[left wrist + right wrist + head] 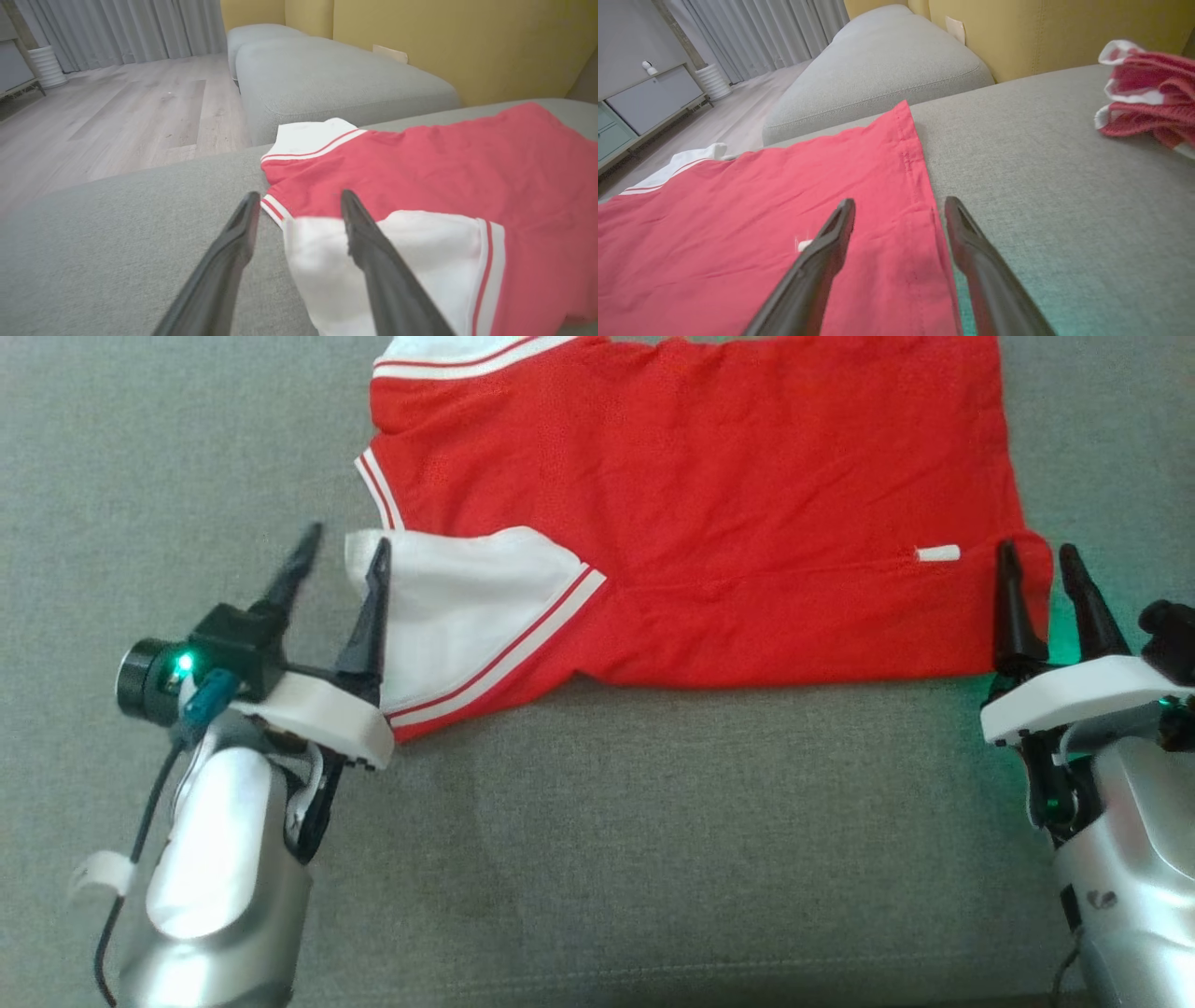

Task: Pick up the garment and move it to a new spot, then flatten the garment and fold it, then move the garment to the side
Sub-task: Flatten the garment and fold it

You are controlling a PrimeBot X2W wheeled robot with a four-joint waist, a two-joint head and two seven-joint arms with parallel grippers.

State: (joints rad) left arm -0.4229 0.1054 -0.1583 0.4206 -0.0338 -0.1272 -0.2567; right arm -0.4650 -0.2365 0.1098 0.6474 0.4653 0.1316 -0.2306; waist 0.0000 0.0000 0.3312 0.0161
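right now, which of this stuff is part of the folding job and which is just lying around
Part of the job: red garment, left gripper and right gripper, both open at its near edge.
Just lying about: bunched red-and-white cloth on the same grey couch, grey cabinet, curtains.

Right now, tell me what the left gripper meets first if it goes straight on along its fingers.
Likely the garment's white sleeve: the open left gripper straddles its edge, though height above it is unclear.

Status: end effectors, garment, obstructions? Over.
Left end effector open, straddling white sleeve edge. Right end effector open at hem corner. Garment folded, flat on sofa. Second garment bunched aside, not blocking.
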